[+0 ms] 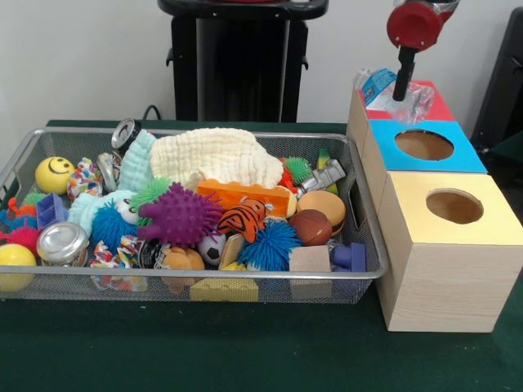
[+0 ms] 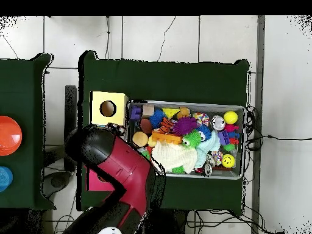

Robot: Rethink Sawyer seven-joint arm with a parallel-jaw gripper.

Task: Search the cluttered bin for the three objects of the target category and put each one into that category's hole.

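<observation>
We judge this to be the drop-off step: the black gripper (image 1: pixel 401 91) hangs over the blue-topped wooden box (image 1: pixel 435 104), clamped on a crumpled clear plastic bottle (image 1: pixel 391 91) that is held in the air above the boxes. The yellow-topped box (image 1: pixel 454 204) stands nearest. Next, the bottle needs centring over its category's hole before release; then we return to the cluttered wire mesh bin (image 1: pixel 364 214) for the remaining targets.

arm (image 2: pixel 119 173): glossy red shell, black rounded joints; black pincer stem (image 1: pixel 404 73) under red wrist.
</observation>
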